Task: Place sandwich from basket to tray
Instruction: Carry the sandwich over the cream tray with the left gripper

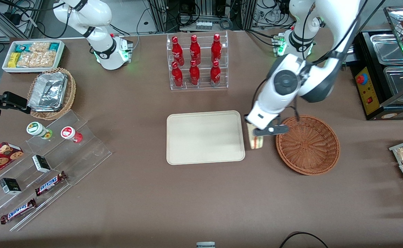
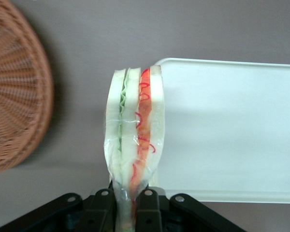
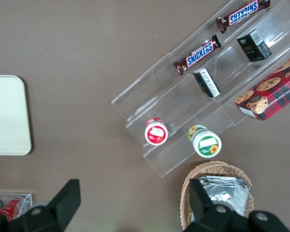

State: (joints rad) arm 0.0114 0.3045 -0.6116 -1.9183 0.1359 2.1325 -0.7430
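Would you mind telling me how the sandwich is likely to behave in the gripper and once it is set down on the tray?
The sandwich, pinched at one end by the gripper, looks soft: its layers bow slightly, so it may squash or flex. Its clear wrap looks glossy and could slip. Released on its thin edge on the tray, it would probably tip flat.

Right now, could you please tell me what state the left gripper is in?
Left gripper: closed on the sandwich, held between the basket and the tray.
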